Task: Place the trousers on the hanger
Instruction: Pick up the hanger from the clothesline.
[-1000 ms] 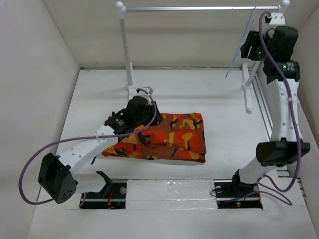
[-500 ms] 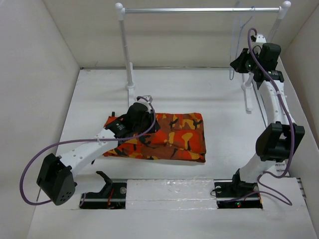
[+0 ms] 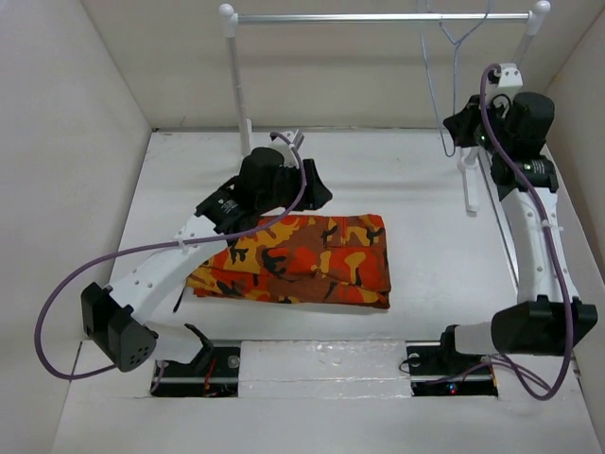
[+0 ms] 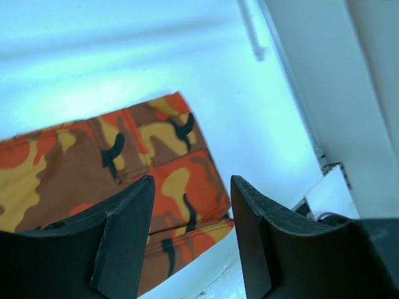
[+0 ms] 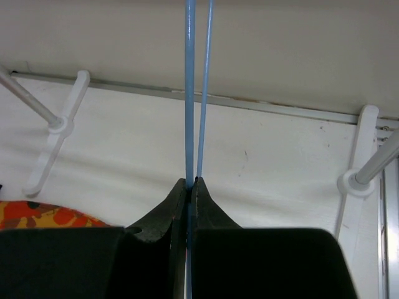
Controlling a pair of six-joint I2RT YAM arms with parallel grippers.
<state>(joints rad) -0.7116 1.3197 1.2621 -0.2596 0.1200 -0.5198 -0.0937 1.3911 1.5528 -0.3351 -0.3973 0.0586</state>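
The camouflage trousers point(image 3: 302, 260) lie folded flat on the white table, and their orange and brown cloth point(image 4: 143, 168) shows below my left fingers. My left gripper point(image 3: 317, 194) hovers above their far edge, open, with nothing between its fingers point(image 4: 124, 230). The thin pale blue hanger point(image 3: 435, 95) is held up by my right gripper at the back right, its hook off the rack's crossbar. My right gripper point(image 3: 463, 123) is shut on the hanger's lower end. In the right wrist view the blue wire point(image 5: 189, 93) rises straight out of the closed tips of the right gripper point(image 5: 191, 182).
A rack with white posts point(image 3: 236, 85) and a silver crossbar point(image 3: 359, 17) spans the back of the table. Its right post and foot point(image 3: 470, 180) stand just under my right arm. White walls enclose the table on three sides.
My left gripper has lifted off the trousers, moved toward the back and opened. My right gripper has closed on the hanger, which has swung from edge-on to face more squarely and come off the crossbar.
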